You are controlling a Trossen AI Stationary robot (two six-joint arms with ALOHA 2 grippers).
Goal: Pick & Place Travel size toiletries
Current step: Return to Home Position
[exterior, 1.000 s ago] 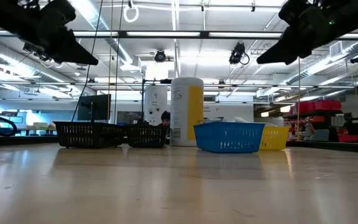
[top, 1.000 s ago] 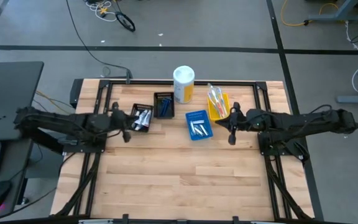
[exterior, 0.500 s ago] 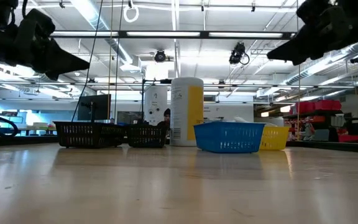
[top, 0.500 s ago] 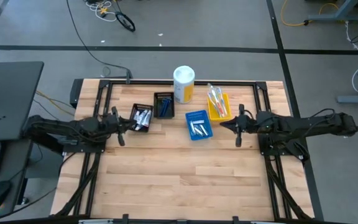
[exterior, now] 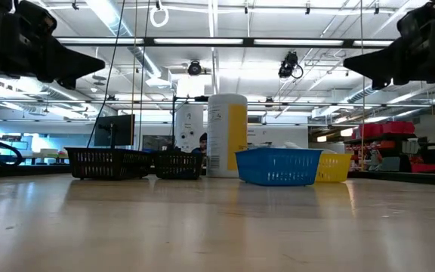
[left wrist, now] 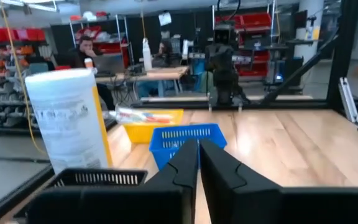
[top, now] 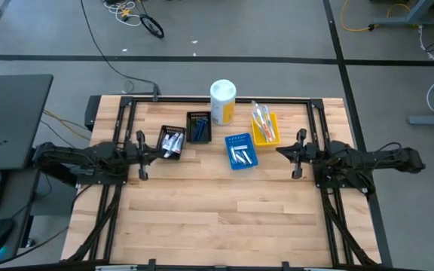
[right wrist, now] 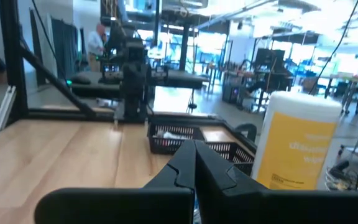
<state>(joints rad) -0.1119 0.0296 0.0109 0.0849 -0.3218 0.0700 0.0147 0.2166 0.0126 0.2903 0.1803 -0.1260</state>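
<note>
Nearest is a bare stretch of wooden table (top: pixel 217 218). Midway back, both arms hover at its sides. The left gripper (left wrist: pixel 198 145) and right gripper (right wrist: pixel 195 147) each have their jaws pressed together on nothing. They are probably parked clear because no loose item lies on the wood. Between and beyond them the toiletries lie sorted: white tubes (top: pixel 172 142) in a black bin (top: pixel 163 134), dark blue razors (top: pixel 198 131) in a second black bin (top: pixel 198 115), pale items (top: pixel 241 156) in the blue bin (top: pixel 233 140), and toothbrushes (top: pixel 261 117) in the yellow bin (top: pixel 273 123). Farthest back, a white-and-yellow canister (top: pixel 222 102) stands upright.

White-and-yellow canister (top: pixel 222 102) stands upright on the table (top: pixel 217 203)
</note>
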